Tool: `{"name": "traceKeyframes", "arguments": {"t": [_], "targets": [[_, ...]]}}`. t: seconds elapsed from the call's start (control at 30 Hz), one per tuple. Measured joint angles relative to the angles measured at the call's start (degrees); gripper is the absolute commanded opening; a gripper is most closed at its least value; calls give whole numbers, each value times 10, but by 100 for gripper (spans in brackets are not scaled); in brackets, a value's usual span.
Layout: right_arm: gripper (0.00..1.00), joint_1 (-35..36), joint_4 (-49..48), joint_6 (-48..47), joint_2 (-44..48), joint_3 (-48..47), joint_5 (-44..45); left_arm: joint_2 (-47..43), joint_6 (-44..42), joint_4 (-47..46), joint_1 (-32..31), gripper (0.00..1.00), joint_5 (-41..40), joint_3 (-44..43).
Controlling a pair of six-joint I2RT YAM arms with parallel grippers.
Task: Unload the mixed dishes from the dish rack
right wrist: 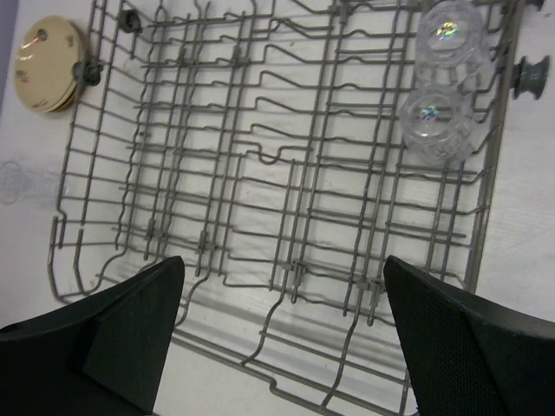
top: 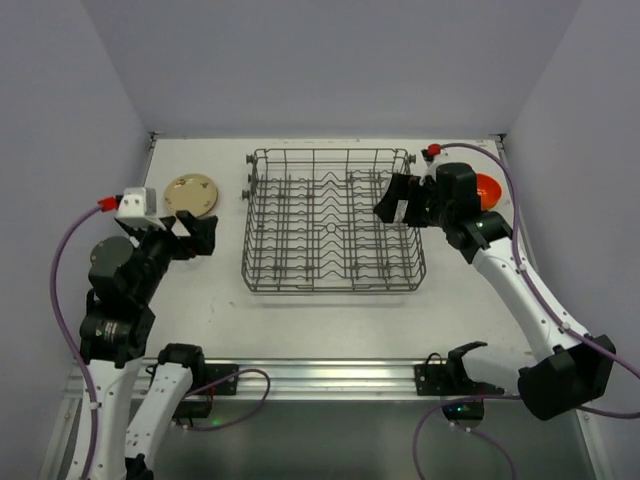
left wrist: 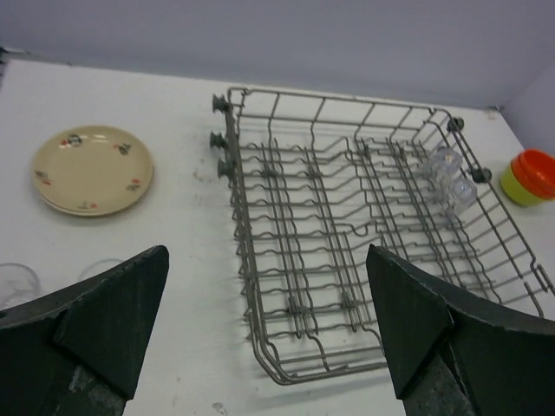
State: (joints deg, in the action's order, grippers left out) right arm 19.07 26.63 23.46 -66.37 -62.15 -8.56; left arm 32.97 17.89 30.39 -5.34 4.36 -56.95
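The grey wire dish rack sits mid-table. In the right wrist view two clear glasses stand upside down in the far right corner of the rack; the left wrist view shows them too, glasses. My right gripper hovers open over the rack's right side, empty. My left gripper is open and empty, over the table left of the rack. Stacked beige plates lie left of the rack. Orange and yellow-green bowls sit to its right.
Two clear glasses stand on the table at the left, near my left gripper's left finger. The plates lie beyond them. The orange bowl is partly hidden behind my right arm. Walls close in the table on three sides.
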Motion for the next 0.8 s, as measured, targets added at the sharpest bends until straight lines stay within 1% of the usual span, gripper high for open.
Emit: {"name": "traceKeyframes", "arguments": {"t": [0.1, 0.13, 0.2, 0.23, 0.37, 0.57, 0.8], "targets": [[91, 0, 34, -4, -61, -65, 54, -38, 5, -6, -2, 100, 49, 94], [85, 0, 45, -6, -83, -86, 79, -37, 5, -5, -2, 100, 65, 115], [76, 0, 61, -11, -127, -118, 113, -26, 5, 1, -3, 100, 88, 136], [74, -1, 68, -13, -148, -131, 124, -20, 5, 2, -3, 100, 94, 137], [74, 1, 99, -22, -230, -181, 158, -15, 5, -8, -4, 100, 108, 137], [73, 6, 150, -46, -347, -281, 219, -41, 6, -21, -5, 100, 108, 137], [73, 7, 178, -63, -409, -333, 254, -26, 6, -25, -8, 100, 108, 137]]}}
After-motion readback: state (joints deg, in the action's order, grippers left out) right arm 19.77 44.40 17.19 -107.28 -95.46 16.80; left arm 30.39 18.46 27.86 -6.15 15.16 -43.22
